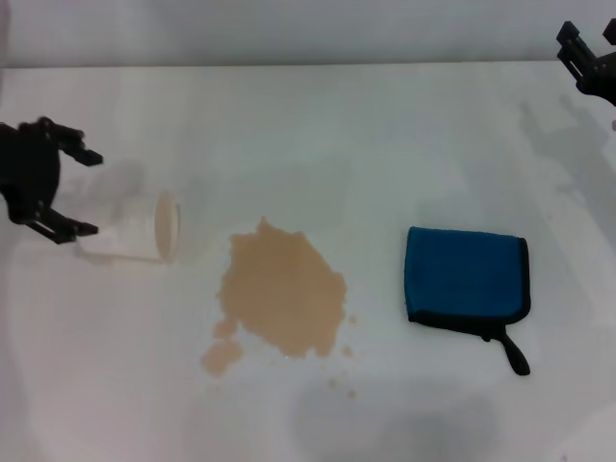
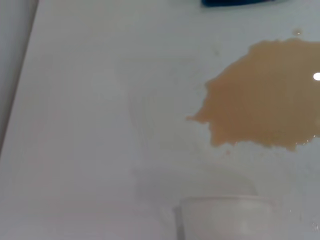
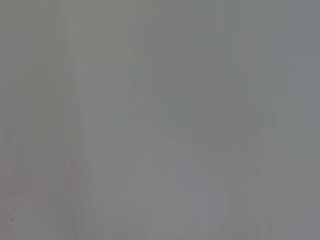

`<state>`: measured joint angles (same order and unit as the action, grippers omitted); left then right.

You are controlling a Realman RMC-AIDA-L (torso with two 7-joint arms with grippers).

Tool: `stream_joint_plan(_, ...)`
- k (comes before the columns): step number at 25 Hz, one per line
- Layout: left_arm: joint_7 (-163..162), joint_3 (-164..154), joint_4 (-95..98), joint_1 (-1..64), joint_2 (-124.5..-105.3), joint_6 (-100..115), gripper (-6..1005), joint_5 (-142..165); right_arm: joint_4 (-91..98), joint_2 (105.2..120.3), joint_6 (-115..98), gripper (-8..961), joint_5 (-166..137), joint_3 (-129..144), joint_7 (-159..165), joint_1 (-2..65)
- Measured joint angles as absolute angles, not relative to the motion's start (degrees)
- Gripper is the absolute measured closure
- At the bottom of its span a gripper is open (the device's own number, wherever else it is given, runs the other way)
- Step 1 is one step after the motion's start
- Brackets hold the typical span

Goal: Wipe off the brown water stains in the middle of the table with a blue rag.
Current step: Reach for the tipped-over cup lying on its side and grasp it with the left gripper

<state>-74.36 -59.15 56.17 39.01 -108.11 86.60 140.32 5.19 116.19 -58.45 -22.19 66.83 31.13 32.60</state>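
Spreading across the middle of the table (image 1: 385,115), the brown water stains (image 1: 284,294) form 1 large irregular tan puddle, with 2 smaller blobs joined near its lower left corner and about 4 tiny droplets scattered just off its right and lower edges. The left wrist view shows the same puddle (image 2: 265,95) glossy and wet.

To the puddle's right, apart from it with bare tabletop between, lies 1 blue rag (image 1: 467,274), folded flat, edged in black, its short black loop tail trailing toward the near edge of the table. A corner of it (image 2: 235,2) also shows at the rim of the left wrist view.

To the puddle's left lies 1 white paper cup (image 1: 135,229), tipped on its side with its mouth facing the puddle, near but not touching it. Nothing stands between the rag and the stains.

The left gripper (image 1: 82,192) sits at the table's left side just behind the cup's base, its 2 black fingers spread wide and gripping nothing. The right gripper (image 1: 589,48) hangs at the far right corner, well apart from the rag; its fingers are partly open. The right wrist view shows only a grey blur.
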Motion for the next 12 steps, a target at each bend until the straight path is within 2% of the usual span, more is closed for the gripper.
stream_joint_plan(1,-73.7,-59.2,54.7,39.3,-108.67,85.7,115,140.3,5.2,116.19,-58.5,277,-22.2,66.9,31.1,32.6)
stream_joint_plan(12,-72.5,-58.9,48.3,40.5,-110.04,80.1,115,140.5,6.3,116.19,-58.5,277,-21.9,67.0,31.2,33.0)
